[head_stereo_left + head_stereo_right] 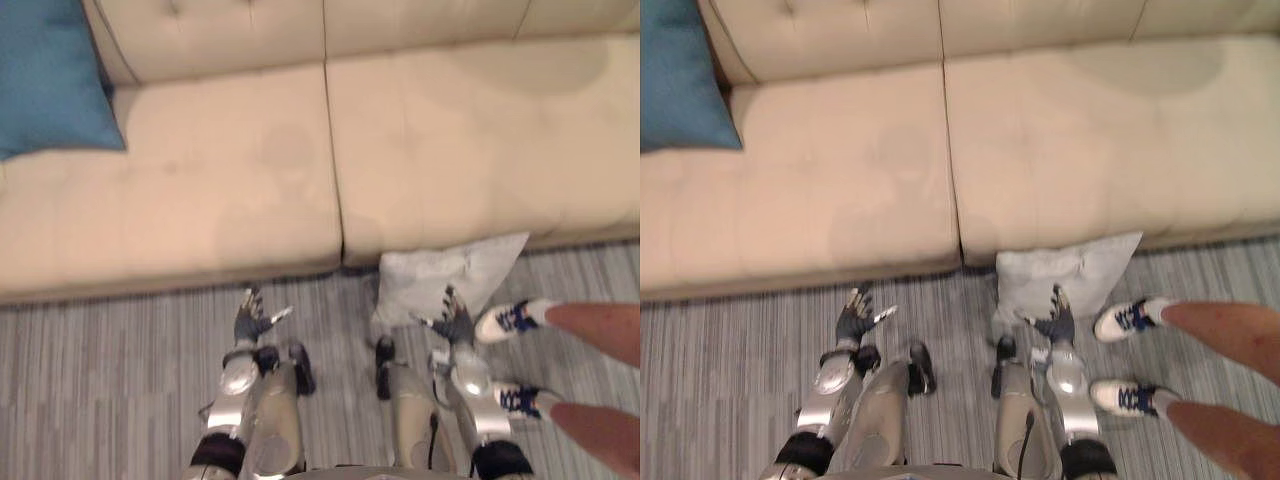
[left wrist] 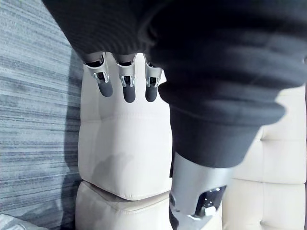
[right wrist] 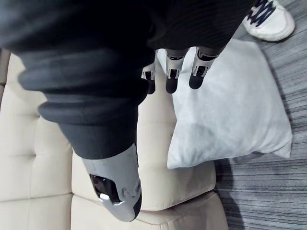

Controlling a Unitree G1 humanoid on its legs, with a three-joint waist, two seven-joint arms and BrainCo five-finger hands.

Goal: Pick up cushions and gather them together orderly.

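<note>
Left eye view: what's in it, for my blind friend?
A pale grey cushion lies on the floor against a cream sofa, by the open right hand; a blue cushion sits on the sofa's left end. The left hand is open.

Head pair down over grey cushion (image 1: pixel 450 275); wrists close

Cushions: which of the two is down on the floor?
The pale grey cushion, on the carpet against the front of the sofa, just ahead of the right hand. The blue cushion rests up on the sofa seat, at the left end.
</note>
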